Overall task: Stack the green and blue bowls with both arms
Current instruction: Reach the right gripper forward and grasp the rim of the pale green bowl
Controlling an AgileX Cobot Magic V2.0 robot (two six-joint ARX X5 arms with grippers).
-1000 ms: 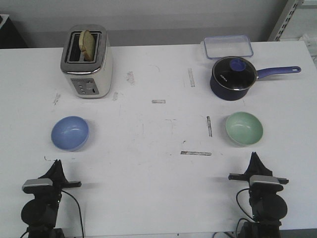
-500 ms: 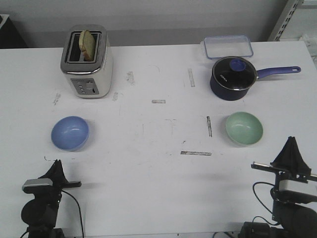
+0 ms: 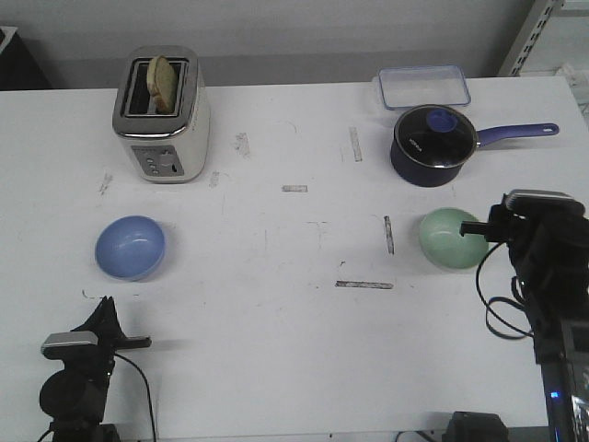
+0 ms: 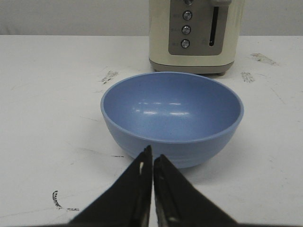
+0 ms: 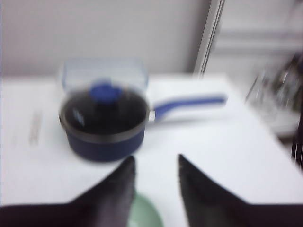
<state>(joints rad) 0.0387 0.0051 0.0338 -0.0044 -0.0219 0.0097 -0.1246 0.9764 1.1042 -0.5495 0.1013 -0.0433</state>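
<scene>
Risen right arm (image 3: 543,267) now hides green bowl's (image 3: 446,241) right rim.

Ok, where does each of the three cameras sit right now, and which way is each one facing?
Front view: above the robot's side, looking forward over the table; shows left gripper low, right arm beside the green bowl.
Left wrist view: low on the left arm, facing the blue bowl and toaster; shut fingers show.
Right wrist view: blurred, facing the saucepan; open fingers show.
Front and right wrist views share saucepan and green bowl.
</scene>
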